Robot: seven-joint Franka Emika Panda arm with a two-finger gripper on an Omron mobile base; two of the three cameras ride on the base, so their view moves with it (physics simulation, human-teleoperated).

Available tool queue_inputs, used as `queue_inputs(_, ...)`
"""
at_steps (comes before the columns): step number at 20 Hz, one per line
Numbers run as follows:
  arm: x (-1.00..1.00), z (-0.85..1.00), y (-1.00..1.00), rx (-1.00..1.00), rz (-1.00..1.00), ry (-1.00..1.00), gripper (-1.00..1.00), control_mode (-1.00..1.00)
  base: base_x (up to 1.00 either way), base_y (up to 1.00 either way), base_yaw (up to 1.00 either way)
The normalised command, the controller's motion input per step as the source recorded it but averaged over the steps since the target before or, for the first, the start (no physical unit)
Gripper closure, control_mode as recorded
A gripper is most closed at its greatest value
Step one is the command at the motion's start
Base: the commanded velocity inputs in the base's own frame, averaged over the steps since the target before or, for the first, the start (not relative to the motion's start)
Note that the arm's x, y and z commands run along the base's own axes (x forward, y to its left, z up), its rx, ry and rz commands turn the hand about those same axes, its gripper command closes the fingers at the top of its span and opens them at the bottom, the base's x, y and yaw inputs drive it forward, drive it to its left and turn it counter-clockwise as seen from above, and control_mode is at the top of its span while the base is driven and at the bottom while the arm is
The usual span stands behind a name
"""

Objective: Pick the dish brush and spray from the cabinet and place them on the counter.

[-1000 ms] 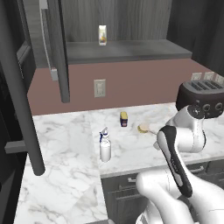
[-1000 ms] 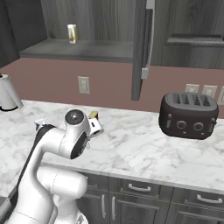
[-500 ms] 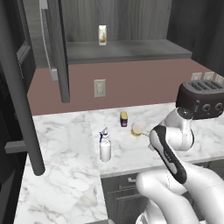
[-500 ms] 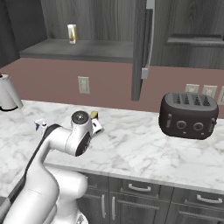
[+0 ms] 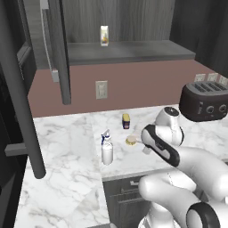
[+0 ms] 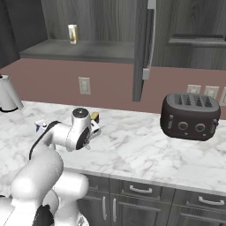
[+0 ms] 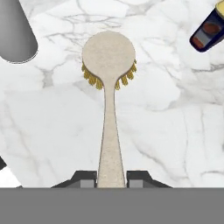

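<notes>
Nearest: tool clenched on the tail end of the dish brush handle, one fingertip each side, seen from the hand view. Brush low over the bench; cannot tell whether bristles touch marble yet or hang just above. Long axis running straight out from the tool, handle end at the fingers, round head farthest away. Yellow bristles fringing under the head, so bristle side down, pale back of the head up. Roughly level with the bench, judged from the left base view, where the head sits just right of the spray.

Landmark: spray. Standing upright on the bench, blue trigger on top, apart from the tool, nothing holding it. Counts as placed. Small yellow-and-dark block just behind and right of the spray, near the brush head, not touching. Toaster well right of the spray, by the back wall.

Farthest: cabinet up behind the spray, door open, shelf carrying one small yellowish carton; no brush or bottle left there.

Progress, as judgement: both items out of the cabinet, spray done, brush over the bench but gripped. Left: set brush flat, release, pull clear.
</notes>
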Motion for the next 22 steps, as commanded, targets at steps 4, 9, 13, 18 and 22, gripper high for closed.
queue_inputs(4, 0.42, -0.42, 0.08, -0.04, 0.0, -0.01, 1.0, -1.0, 0.0, 0.0, 0.0)
queue_inputs(9, 0.4, -0.48, 0.04, -0.04, 0.0, -0.03, 1.0, -1.0, 0.0, 0.0, 0.0)
queue_inputs(13, 0.38, -0.37, 0.03, -0.02, 0.0, -0.01, 1.0, -1.0, 0.0, 0.0, 0.0)
queue_inputs(18, 0.26, -0.3, 0.08, 0.0, 0.0, -0.01, 1.0, -1.0, 0.0, 0.0, 0.0)
queue_inputs(22, 0.25, -0.27, 0.11, 0.0, 0.0, 0.0, 1.0, -1.0, 0.0, 0.0, 0.0)
